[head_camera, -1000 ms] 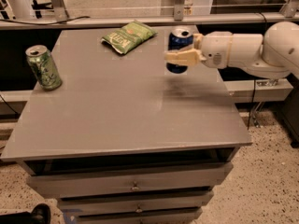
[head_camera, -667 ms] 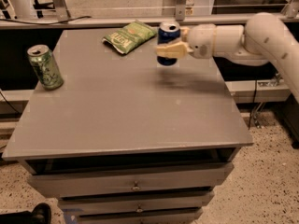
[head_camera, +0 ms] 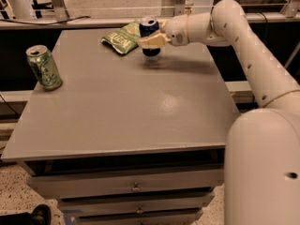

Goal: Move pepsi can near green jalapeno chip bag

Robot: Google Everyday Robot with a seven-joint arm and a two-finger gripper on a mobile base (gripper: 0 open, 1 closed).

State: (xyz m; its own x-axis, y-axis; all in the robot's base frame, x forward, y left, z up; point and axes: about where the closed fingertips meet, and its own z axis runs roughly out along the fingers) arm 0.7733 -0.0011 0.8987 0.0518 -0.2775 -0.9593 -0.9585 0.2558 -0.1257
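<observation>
At the far left edge of the grey flat-topped table (head_camera: 126,107) stands a light green patterned drinks can (head_camera: 43,67), upright and well apart from everything else; it plays no part in the job and looks simply left out of the way. Further right, towards the far edge, lies the small crinkled green jalapeno chip bag (head_camera: 123,37), flat on the table as the fixed landmark. Just beside its right end is the dark blue pepsi can (head_camera: 149,28) with its silver top, upright and clamped in the cream two-finger end effector (head_camera: 149,41), which grasps it about the middle. A shadow underneath suggests the can hangs slightly above the table, probably carried upright so it can be set down beside the bag. The white arm reaches in from the right. Count: two cans, one bag, one end effector
</observation>
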